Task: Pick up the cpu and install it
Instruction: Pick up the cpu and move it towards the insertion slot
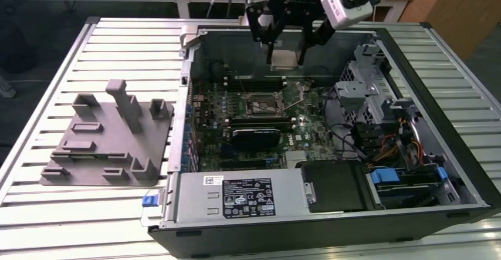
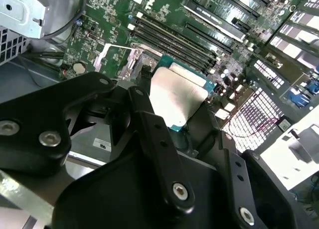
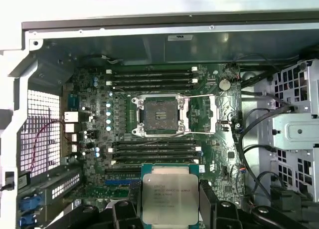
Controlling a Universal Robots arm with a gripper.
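cpu (image 1: 283,58) gripped, hanging above the open PC case (image 1: 234,236)
Exterior view's left: a blocky matte grey plastic fixture (image 1: 105,137) on the ribbed metal table (image 1: 117,49). Right of it, the black gripper (image 1: 285,49) has its fingers (image 3: 207,201) pinching the flat square cpu by two edges, dull silvery lid, green rim, over the green motherboard (image 1: 215,104) and clear of the square socket (image 1: 262,101).
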